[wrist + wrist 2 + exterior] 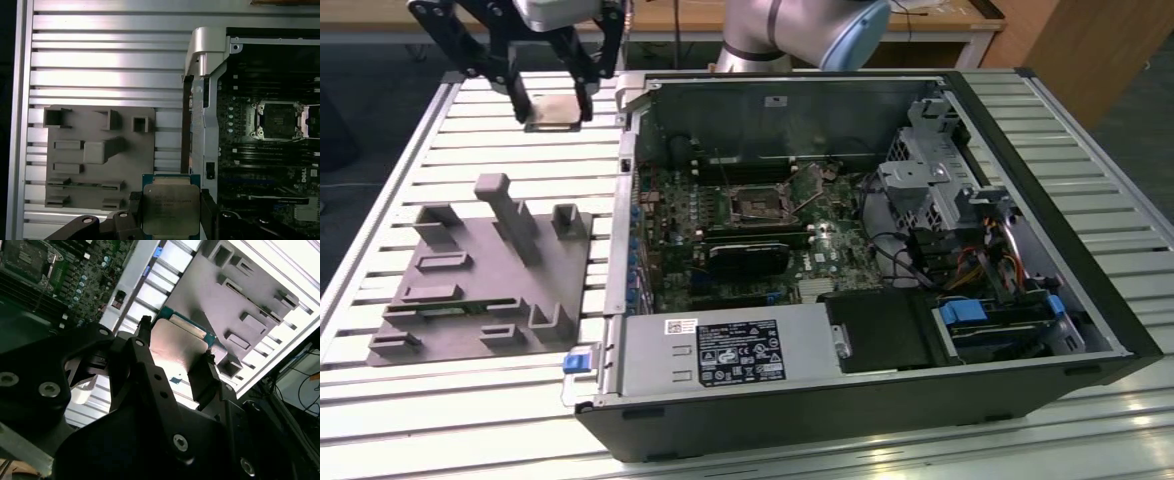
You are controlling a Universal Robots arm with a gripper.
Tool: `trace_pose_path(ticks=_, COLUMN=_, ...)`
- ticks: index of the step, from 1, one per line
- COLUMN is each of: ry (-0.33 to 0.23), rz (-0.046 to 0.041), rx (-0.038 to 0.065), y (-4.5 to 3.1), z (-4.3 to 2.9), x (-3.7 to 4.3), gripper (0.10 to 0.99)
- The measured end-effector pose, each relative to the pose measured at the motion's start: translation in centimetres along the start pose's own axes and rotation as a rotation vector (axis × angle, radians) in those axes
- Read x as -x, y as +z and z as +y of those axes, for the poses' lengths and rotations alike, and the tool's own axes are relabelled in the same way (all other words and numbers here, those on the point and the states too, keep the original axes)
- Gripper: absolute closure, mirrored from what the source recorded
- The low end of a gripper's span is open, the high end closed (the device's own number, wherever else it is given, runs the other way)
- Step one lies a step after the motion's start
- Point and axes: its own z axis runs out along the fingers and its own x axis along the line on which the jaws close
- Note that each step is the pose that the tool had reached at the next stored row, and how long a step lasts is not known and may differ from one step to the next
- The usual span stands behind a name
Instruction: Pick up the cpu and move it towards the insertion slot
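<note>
Slatted aluminium table (440, 130) carries an open computer case (1067, 330) lying on its side, motherboard (694, 200) exposed. Grey plastic fixture (480, 275) with upright posts sits on the table at the exterior view's left of the case. Insertion slot (758, 201) is on the motherboard, metal frame around a dark square. Gripper (554, 108) hangs above the table beyond the fixture, clenched on the cpu (170, 209), well apart from the slot.

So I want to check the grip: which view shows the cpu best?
The first wrist view: the cpu faces the camera flat between the black fingers. The second wrist view shows it at a slant; the exterior view shows it small, held by the gripper.
</note>
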Motion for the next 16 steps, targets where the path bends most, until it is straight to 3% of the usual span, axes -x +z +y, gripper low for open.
trace_pose_path(ticks=16, ry=0.000, rz=0.0053, rx=0.000, y=-0.22, z=0.51, x=6.49, gripper=0.541)
